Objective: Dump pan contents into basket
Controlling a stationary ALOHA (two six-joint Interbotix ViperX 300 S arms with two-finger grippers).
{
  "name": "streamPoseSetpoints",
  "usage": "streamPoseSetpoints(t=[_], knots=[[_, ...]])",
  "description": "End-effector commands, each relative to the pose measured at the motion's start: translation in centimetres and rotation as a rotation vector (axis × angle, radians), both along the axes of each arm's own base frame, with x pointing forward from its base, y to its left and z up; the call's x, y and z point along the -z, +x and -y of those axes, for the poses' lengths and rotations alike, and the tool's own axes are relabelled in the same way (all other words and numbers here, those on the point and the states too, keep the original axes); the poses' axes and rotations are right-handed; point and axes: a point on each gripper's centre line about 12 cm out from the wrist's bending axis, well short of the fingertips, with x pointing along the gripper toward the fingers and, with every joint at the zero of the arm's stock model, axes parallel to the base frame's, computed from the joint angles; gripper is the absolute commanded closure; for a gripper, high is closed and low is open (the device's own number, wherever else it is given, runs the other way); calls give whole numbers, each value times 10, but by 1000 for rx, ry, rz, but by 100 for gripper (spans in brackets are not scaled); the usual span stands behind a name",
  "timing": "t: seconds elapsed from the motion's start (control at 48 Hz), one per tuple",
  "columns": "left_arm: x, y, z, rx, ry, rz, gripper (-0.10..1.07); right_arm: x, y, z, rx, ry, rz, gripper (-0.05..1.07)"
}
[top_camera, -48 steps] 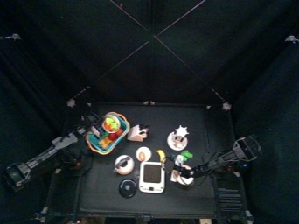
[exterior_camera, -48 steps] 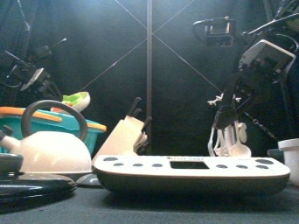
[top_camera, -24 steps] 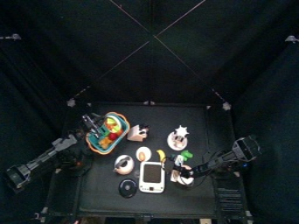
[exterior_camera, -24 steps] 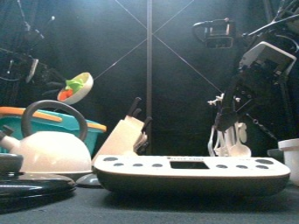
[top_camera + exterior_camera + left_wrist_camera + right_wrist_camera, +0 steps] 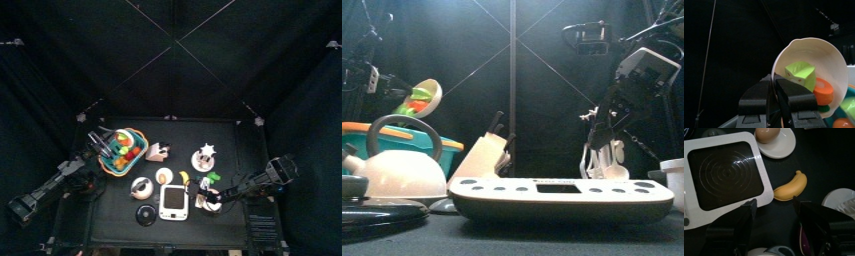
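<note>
Two black jaws of the left gripper [image 5: 775, 85] are pressed on the rim of the pan [image 5: 821, 65], which stands tipped up nearly on its edge. Inside the pan a lime green toy piece [image 5: 801, 74] and an orange toy piece [image 5: 823, 91] lie against its pale inner wall. From the front, the tilted pan [image 5: 422, 98] hangs above the teal basket [image 5: 382, 134], with green and red toy food showing in it. From above, the left gripper [image 5: 104, 145] is at the left end of the basket [image 5: 124, 148], which sits on the left part of the table [image 5: 187, 135] and holds colourful toy foods.

Over the right front of the table hangs the right gripper [image 5: 776, 210], its jaws spread apart and holding nothing. Under it lie a white toy cooktop with a black square plate [image 5: 725, 175], a yellow toy banana [image 5: 791, 187] just beside the cooktop, and an egg on a white saucer [image 5: 775, 138].
</note>
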Motion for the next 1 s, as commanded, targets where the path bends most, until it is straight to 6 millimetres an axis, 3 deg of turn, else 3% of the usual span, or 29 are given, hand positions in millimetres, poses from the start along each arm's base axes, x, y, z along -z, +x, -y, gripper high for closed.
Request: streamPoseSetpoints(t=[0.0, 0.5, 0.979], knots=[[-5, -1, -2, -17, 29, 13, 45, -7, 2, -1, 1, 11, 21, 11], [-4, -1, 0, -34, 105, -42, 45, -5, 2, 0, 6, 12, 15, 11], [-3, 0, 4, -51, 303, -201, 45, -5, 3, 0, 8, 12, 15, 11]])
